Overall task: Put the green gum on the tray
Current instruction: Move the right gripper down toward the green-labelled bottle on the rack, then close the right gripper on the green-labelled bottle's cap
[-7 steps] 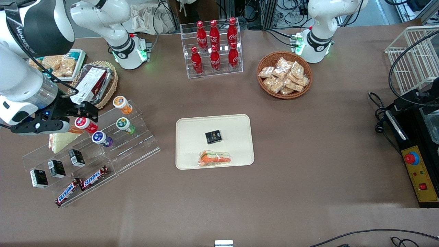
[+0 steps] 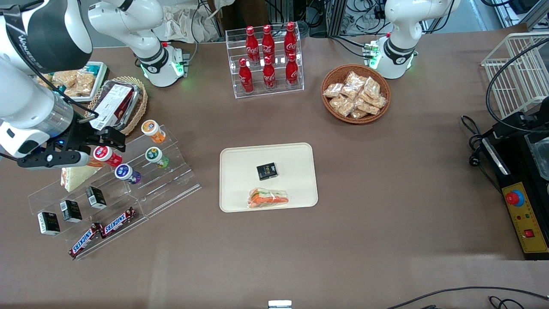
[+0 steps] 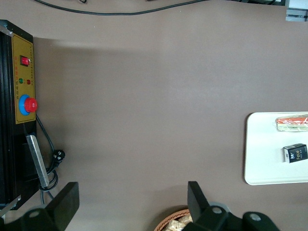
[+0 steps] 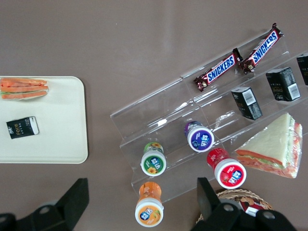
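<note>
Green gum point(image 4: 153, 162), white-lidded; cream tray point(image 2: 300, 152); black gripper point(image 4: 139, 204).

Front cam high, whole table; both wrist cams look straight down, sharing tray point(image 2: 240, 201) point(image 3: 260, 163) point(image 4: 57, 139); gripper point(image 4: 139, 204) above stand.

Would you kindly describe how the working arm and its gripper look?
The working arm has glossy white shells, a black band with white lettering, a silver wrist ring and thin black cables. Its gripper, above the stepped stand, is black with blocky black jaws and a small blue light.
</note>
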Controlling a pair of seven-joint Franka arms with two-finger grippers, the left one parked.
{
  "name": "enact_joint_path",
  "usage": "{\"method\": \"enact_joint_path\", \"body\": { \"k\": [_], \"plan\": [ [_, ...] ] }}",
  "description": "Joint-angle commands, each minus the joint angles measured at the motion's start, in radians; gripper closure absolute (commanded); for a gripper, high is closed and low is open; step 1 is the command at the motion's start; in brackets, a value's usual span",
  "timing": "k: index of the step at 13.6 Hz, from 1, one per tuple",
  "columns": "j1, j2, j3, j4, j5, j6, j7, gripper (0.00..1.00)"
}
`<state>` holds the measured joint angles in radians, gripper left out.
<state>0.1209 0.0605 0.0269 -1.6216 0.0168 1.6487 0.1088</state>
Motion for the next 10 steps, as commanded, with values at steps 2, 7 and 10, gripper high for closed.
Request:
{"method": "enact_joint_path", "body": {
  "k": [2,7,10],
  "plan": [
    [-0.001,-0.034,0.002,-0.156,0.017,0.118,-0.062,0.00],
    [-0.003,-0.119,-0.001,-0.462,0.018,0.360,-0.153,0.00],
    [-0.001,-0.152,-0.001,-0.628,0.019,0.505,-0.159,0.00]
  ]
}}
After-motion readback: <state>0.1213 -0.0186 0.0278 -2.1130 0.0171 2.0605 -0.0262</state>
